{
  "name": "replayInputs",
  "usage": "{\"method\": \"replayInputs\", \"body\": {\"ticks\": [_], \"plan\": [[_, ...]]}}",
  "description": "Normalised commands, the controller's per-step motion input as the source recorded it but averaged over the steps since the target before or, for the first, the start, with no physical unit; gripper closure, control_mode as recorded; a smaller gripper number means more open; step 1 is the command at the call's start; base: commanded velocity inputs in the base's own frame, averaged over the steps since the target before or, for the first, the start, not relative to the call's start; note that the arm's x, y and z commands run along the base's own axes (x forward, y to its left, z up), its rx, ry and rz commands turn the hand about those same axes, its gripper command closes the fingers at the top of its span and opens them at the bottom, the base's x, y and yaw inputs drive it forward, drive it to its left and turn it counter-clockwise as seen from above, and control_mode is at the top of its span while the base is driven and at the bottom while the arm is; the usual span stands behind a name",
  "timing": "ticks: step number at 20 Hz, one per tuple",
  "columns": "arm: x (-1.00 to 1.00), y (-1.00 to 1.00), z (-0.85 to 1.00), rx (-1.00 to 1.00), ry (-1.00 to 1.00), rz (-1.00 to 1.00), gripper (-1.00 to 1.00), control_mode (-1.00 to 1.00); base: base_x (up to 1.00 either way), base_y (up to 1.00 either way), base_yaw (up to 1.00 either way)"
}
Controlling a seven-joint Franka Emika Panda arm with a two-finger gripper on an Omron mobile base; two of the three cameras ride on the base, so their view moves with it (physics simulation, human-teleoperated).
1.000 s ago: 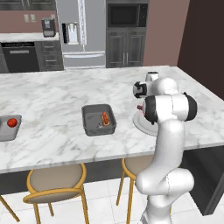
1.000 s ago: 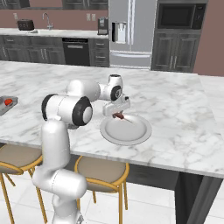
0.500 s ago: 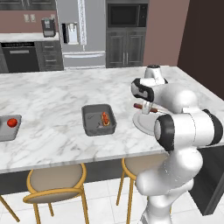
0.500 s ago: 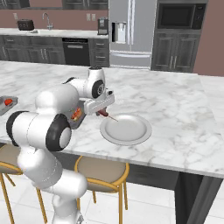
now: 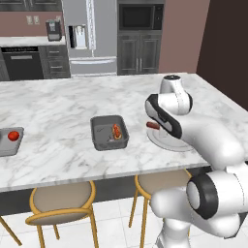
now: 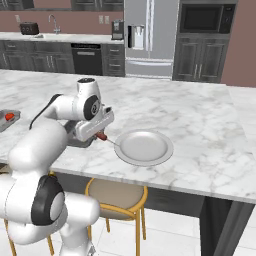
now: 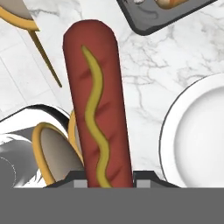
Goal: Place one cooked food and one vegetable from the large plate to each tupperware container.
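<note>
- Gripper (image 7: 109, 183): pinched on a sausage, one small dark tip either side of its middle; carried above the counter between the large plate and the near tub, presumably so the food can travel clear of both rims.
- Sausage (image 7: 96, 105): red-brown, a wavy mustard line along its length, sticking straight out past the fingertips; gripped near its middle, which leaves both ends free to be laid down into a tub.
- Large plate (image 6: 144, 148): round, pale, rimmed, near the counter's front edge; its surface looks bare, so the sausage is likely the last item taken from it.
- Near tupperware container (image 5: 109, 131): grey, lidless, just left of the arm; holds a small orange-red item, too small to name.
- Far tupperware container (image 5: 7, 141): at the left edge of the left base view, well apart from the plate; holds a round red item, probably the vegetable, and seems to lack a cooked food.
- Marble counter (image 5: 58, 106): carries plate and both tubs.
</note>
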Motion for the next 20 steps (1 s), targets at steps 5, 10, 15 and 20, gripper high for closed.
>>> {"method": "replayInputs", "body": {"ticks": [5, 10, 15, 20], "plan": [[0.00, 0.00, 0.00, 0.00, 0.00, 0.00, 1.00, -1.00, 0.00, 0.00, 0.00], [0.00, 0.00, 0.00, 0.00, 0.00, 0.00, 1.00, -1.00, 0.00, 0.00, 0.00], [-0.02, 0.02, 0.00, 0.00, 0.00, 0.00, 1.00, 1.00, -0.15, 0.31, 0.00], [0.00, 0.00, 0.00, 0.00, 0.00, 0.00, 1.00, 1.00, -0.25, 0.99, 0.00]]}}
